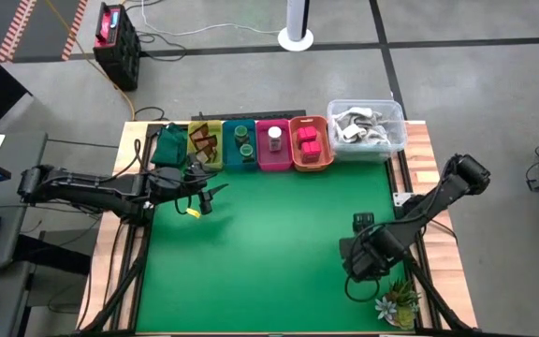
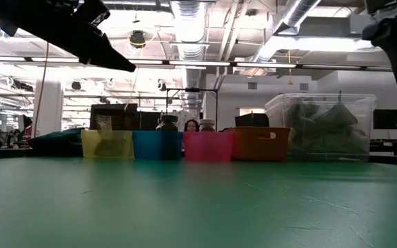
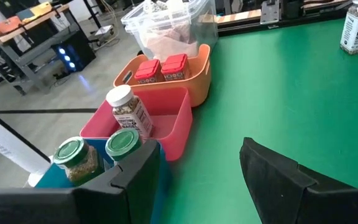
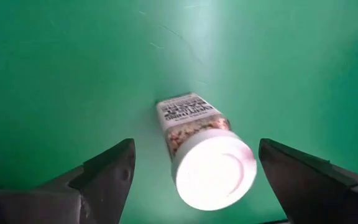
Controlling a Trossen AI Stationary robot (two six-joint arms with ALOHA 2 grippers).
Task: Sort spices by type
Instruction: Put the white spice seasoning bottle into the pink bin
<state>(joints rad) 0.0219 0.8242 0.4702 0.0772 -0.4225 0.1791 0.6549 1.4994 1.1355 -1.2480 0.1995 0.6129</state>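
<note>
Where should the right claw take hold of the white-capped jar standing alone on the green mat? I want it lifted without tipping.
Grip the white-capped jar across its clear body just below the cap, coming straight down from above. It stands upright on the mat, and the open right claw already brackets it, one finger on each side, with nothing beside it to block them.
</note>
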